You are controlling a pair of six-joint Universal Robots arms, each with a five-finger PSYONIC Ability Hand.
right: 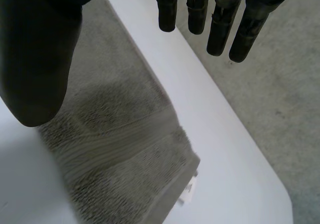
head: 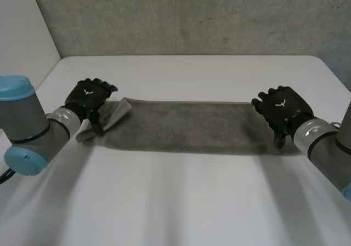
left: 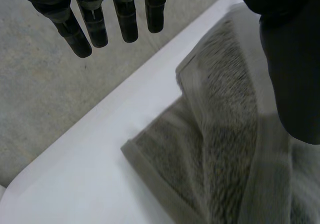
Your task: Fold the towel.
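— Left hand [head: 89, 98] at the rumpled left end of the towel [head: 186, 126], fingers straight and spread, pinching nothing.
— And the towel?
— Laid as a long strip across the middle of the table [head: 181, 202], parallel to its far edge. Right hand [head: 281, 110] at the other end, equally spread and empty.
— Why both ends?
— Likely poised for an end-to-end fold. Small white label [right: 187, 191] at the right end's corner, unreadable.

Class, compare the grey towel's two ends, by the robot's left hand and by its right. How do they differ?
The left end is rumpled, a flap turned over; the right end lies flat. The left end's edge slants; the right end's runs square, with a small white label at its corner. Both lie on the white table, beside the open left hand and right hand.
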